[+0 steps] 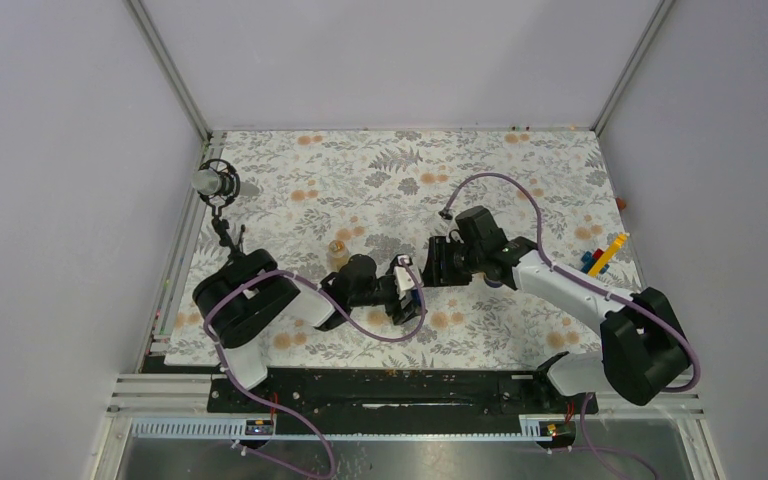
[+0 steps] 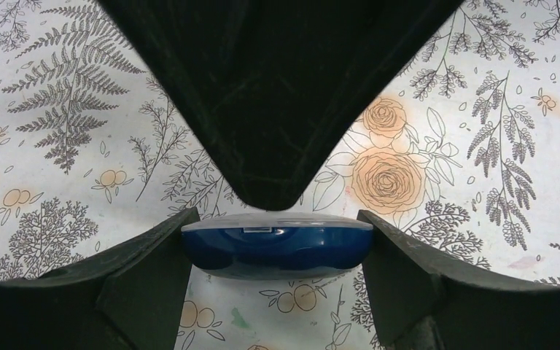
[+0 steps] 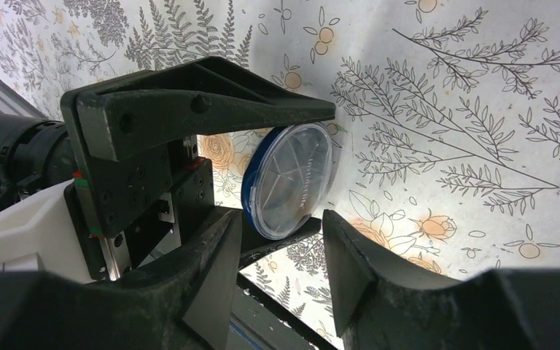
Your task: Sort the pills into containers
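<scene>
We are pinching the blue pill case point(image 2: 277, 251) in our left gripper point(image 2: 275, 232), right gripper point(image 3: 281, 237) jaws spread, sorting seemingly unstarted.

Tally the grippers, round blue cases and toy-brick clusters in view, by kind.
Grippers: 2, left gripper and right gripper
Round blue cases: 2
Toy-brick cluster: 1
Total: 5

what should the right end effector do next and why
Probably ease the right end effector forward until its fingers straddle the rim of the clear lid. The left end effector clamps the blue pill case by its sides, lid facing the right arm, and the right fingers stand apart, short of it.
</scene>
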You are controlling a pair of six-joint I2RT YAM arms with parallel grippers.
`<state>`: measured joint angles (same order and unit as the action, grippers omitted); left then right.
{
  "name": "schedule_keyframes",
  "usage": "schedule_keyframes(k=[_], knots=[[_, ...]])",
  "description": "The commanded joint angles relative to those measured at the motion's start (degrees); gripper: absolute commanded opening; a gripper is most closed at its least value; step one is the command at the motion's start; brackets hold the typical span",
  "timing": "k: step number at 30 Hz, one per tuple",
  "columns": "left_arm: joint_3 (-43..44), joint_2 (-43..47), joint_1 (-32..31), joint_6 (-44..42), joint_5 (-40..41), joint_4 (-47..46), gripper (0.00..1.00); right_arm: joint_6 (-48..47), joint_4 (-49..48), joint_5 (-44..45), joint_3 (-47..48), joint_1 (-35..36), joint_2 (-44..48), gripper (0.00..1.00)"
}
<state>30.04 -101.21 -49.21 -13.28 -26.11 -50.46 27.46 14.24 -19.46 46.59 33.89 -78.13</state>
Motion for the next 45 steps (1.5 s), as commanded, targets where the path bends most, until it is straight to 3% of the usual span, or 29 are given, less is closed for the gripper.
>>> schedule_keyframes(k=[1,14,26,31,34,38,41,45], knots=[[1.8,-0.28,-0.39,-0.17,0.5,-4.83,0.12,-0.37,-2.8,0.14,-0.19,1.18,-0.54,0.54],[1.11,-0.58,-0.77,-0.23,1.66,-4.7,0.14,-0.71,-2.06,4.37,1.1,2.89,-3.94,0.47],[1.07,-1.03,-0.92,0.0,1.98,-4.71,0.19,1.3,-4.26,2.35,1.42,3.0,-4.69,0.55],[1.09,-0.87,-0.95,0.5,2.51,-4.74,0.21,1.11,-3.56,3.73,1.35,2.99,-5.32,0.44],[1.31,-0.78,-0.91,2.81,4.31,-4.79,0.26,0.68,-3.24,3.45,0.89,3.0,-5.53,0.31],[1.33,-0.74,-0.89,4.45,4.57,-5.38,0.42,-0.5,-2.26,4.13,0.92,3.17,-5.72,0.2],[1.26,-0.83,-0.91,5.54,4.64,-6.61,0.58,-1.01,-1.48,4.72,0.96,3.52,-5.85,0.16],[1.01,-0.96,-0.89,6.29,4.63,-7.59,0.71,-1.21,-0.94,5.8,0.89,3.87,-5.6,0.13]])
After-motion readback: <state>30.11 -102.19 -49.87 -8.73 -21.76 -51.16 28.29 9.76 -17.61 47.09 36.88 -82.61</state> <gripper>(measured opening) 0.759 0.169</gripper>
